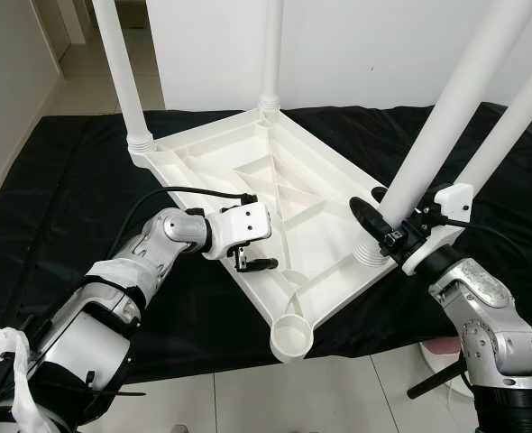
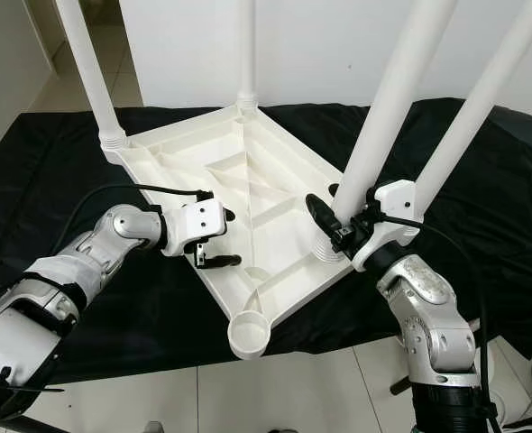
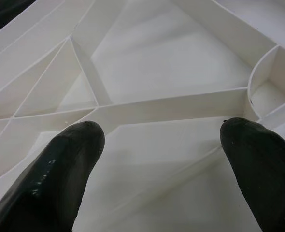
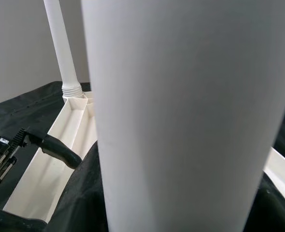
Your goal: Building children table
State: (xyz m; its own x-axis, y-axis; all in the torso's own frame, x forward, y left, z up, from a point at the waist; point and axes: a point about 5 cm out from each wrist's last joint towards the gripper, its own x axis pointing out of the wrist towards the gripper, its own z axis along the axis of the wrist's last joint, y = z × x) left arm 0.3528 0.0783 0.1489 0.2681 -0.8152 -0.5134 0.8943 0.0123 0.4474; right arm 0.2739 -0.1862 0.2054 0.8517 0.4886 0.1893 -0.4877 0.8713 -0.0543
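A white plastic tabletop (image 1: 293,194) lies upside down on a black cloth, ribbed underside up. Upright white legs stand in its far left corner (image 1: 122,72) and far corner (image 1: 270,54). A third leg (image 1: 442,117) sits tilted in the right corner socket (image 1: 370,254), and my right gripper (image 1: 388,225) is shut around its lower end. The near corner socket (image 1: 291,338) holds nothing. My left gripper (image 1: 257,257) is open over the underside by the tabletop's left edge, its fingers (image 3: 70,164) spread above the ribs.
Another white leg (image 1: 514,117) slants up behind my right wrist; its foot is hidden. The black cloth (image 1: 59,189) covers a table under the tabletop, with tiled floor (image 1: 248,397) in front. A pink object (image 1: 442,347) lies by my right arm.
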